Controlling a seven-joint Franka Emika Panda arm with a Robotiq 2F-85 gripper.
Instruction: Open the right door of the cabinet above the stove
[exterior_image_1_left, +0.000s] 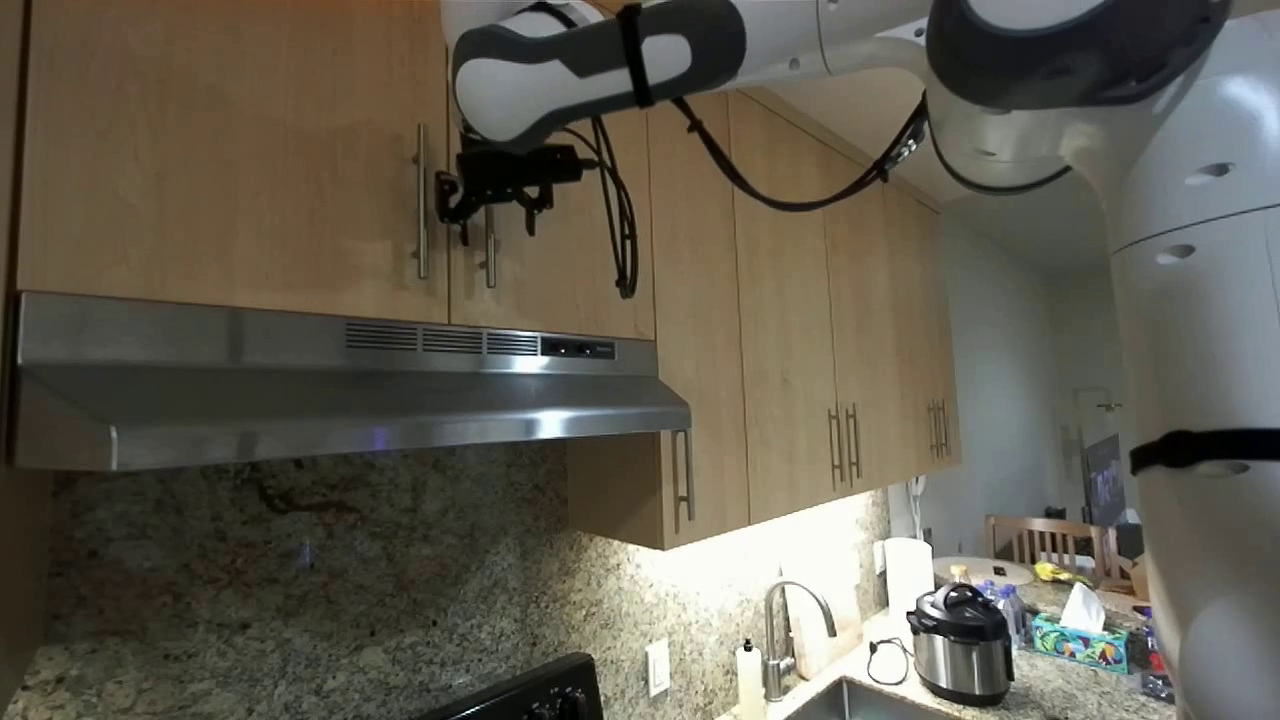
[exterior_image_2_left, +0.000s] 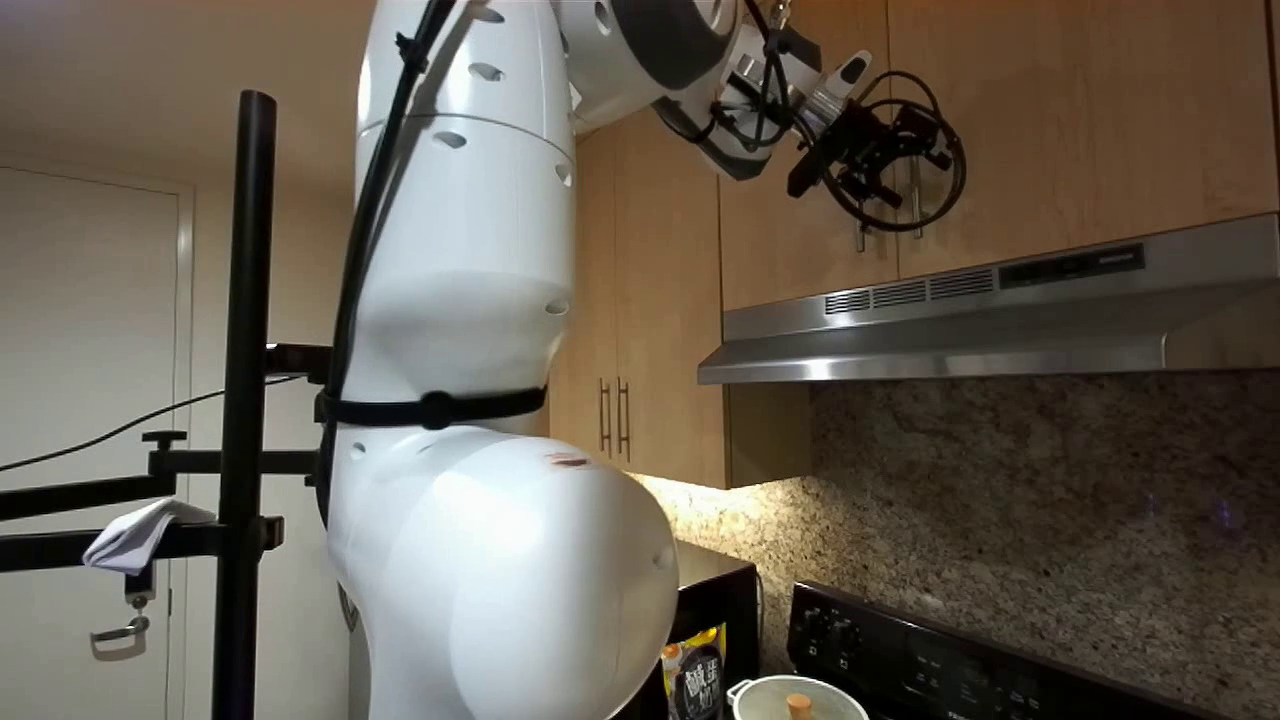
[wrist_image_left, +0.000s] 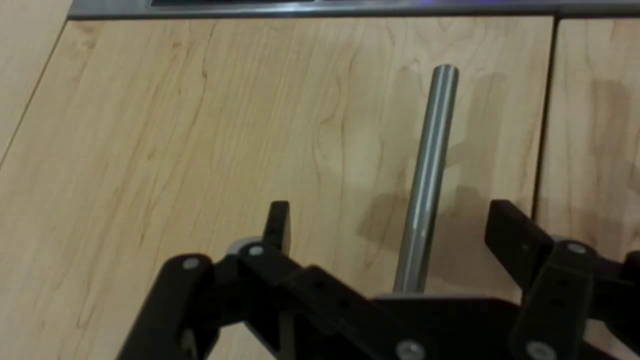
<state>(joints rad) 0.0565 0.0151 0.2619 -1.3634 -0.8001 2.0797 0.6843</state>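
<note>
The right door (exterior_image_1_left: 560, 265) of the cabinet (exterior_image_1_left: 250, 150) is a shut tan panel above the range hood; it also shows in an exterior view (exterior_image_2_left: 1100, 130) and the wrist view (wrist_image_left: 250, 100). Its metal bar handle (exterior_image_1_left: 490, 262) runs along its left edge. The wrist view seems upside down. There the handle (wrist_image_left: 427, 175) lies between the two black fingers of my gripper (wrist_image_left: 390, 215), with a gap on both sides. Part of the handle is hidden behind the gripper body. My gripper (exterior_image_1_left: 497, 230) is open and holds nothing. The stove (exterior_image_2_left: 950, 665) is black, below the hood.
The stainless range hood (exterior_image_1_left: 400, 400) runs below the cabinet. The twin left door (exterior_image_2_left: 800, 250) is shut. Taller tan cabinets (exterior_image_1_left: 785, 330) stand beside. Cables (exterior_image_1_left: 625, 240) hang from the arm near the door. A pot (exterior_image_2_left: 780, 700) stands near the stove.
</note>
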